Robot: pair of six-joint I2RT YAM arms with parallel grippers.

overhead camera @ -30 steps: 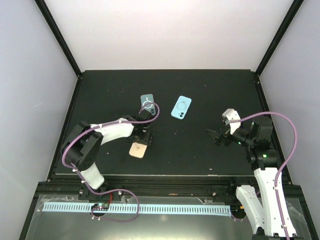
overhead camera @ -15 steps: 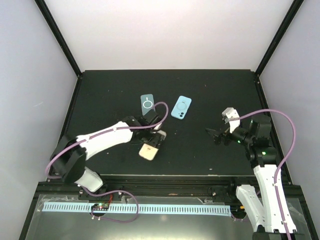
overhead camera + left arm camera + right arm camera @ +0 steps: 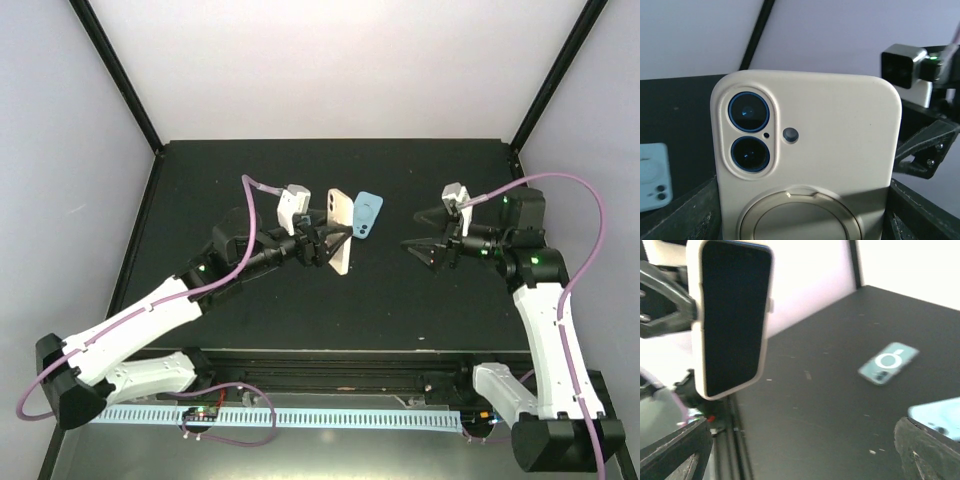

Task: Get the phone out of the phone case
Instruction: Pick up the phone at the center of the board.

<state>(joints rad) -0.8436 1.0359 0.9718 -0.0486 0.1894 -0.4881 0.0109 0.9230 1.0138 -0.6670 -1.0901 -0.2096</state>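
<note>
My left gripper (image 3: pixel 322 247) clamps the cream-cased phone (image 3: pixel 340 232) upright, screen facing right; my right gripper (image 3: pixel 420 242), spread wide and empty, hangs near that side.

Black table (image 3: pixel 400 310), pale lavender walls (image 3: pixel 330 60)

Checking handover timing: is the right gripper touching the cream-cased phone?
Apart. Top external view shows black table between the right gripper and the cream-cased phone.
</note>
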